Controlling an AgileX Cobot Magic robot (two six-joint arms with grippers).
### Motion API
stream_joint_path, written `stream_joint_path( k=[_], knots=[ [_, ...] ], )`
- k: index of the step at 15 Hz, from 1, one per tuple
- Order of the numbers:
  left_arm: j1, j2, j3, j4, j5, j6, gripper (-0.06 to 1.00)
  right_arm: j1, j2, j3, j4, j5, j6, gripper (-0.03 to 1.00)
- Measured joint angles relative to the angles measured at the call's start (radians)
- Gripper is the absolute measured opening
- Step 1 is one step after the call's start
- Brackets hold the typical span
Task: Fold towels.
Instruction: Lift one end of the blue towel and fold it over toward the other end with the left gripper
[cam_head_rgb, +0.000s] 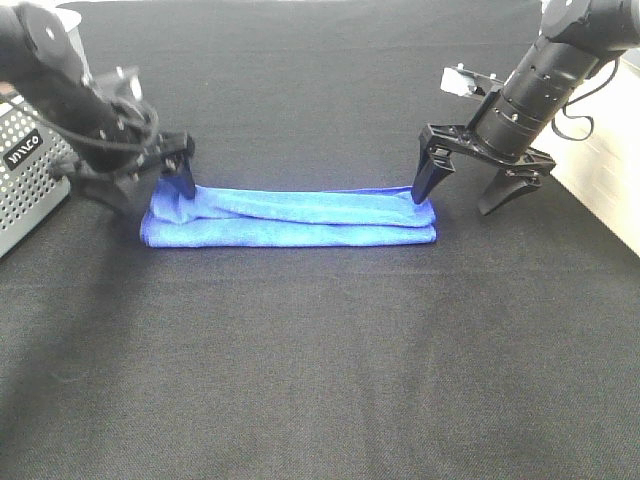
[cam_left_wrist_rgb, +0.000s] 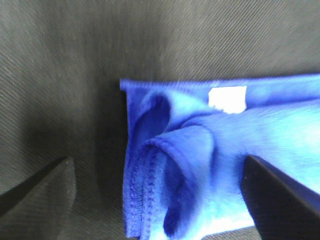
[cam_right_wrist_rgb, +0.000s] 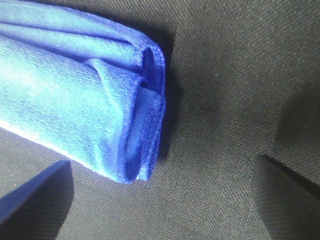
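Towel (cam_head_rgb: 290, 218): long folded strip on the table (cam_head_rgb: 320, 380), lying between our grippers. Left gripper (cam_head_rgb: 152, 192) and right gripper (cam_head_rgb: 455, 203): both wide and empty, one at each end. We judge they are placed to take both ends for another fold.

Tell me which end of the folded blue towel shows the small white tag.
The end at the left gripper: the bright royal-blue microfiber towel shows a small white tag there. The end by the right gripper shows only blue hems.
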Motion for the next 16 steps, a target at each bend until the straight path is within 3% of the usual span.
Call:
stream_joint_path(
  k=[3, 4, 7, 8, 9, 10, 11, 14, 16],
  knots=[
    [0.000, 0.038, 0.000, -0.084, 0.005, 0.012, 0.82, 0.000, 0.000, 0.000, -0.006, -0.003, 0.000, 0.90],
    [0.000, 0.053, 0.000, -0.119, 0.004, 0.021, 0.76, 0.000, 0.000, 0.000, -0.007, -0.003, 0.000, 0.90],
    [0.000, 0.068, -0.002, -0.127, -0.007, 0.027, 0.57, 0.000, 0.000, 0.000, -0.007, -0.017, 0.000, 0.90],
    [0.000, 0.068, -0.002, -0.127, -0.007, 0.027, 0.57, 0.000, 0.000, 0.000, -0.007, -0.017, 0.000, 0.90],
    [0.000, 0.072, -0.002, -0.127, -0.014, 0.027, 0.47, 0.000, 0.000, 0.000, -0.007, -0.022, 0.000, 0.90],
    [0.000, 0.076, -0.002, -0.127, -0.021, 0.027, 0.24, 0.000, 0.000, 0.000, -0.007, -0.029, 0.000, 0.90],
    [-0.001, 0.076, -0.002, -0.127, -0.024, 0.028, 0.11, 0.000, 0.000, 0.000, -0.007, -0.029, 0.000, 0.90],
    [-0.001, 0.074, -0.002, -0.091, -0.031, -0.012, 0.08, 0.000, 0.000, 0.000, -0.007, -0.030, 0.017, 0.90],
    [-0.001, 0.046, -0.002, 0.008, -0.020, -0.040, 0.08, 0.000, 0.000, 0.000, -0.007, -0.030, 0.026, 0.90]
  ],
)
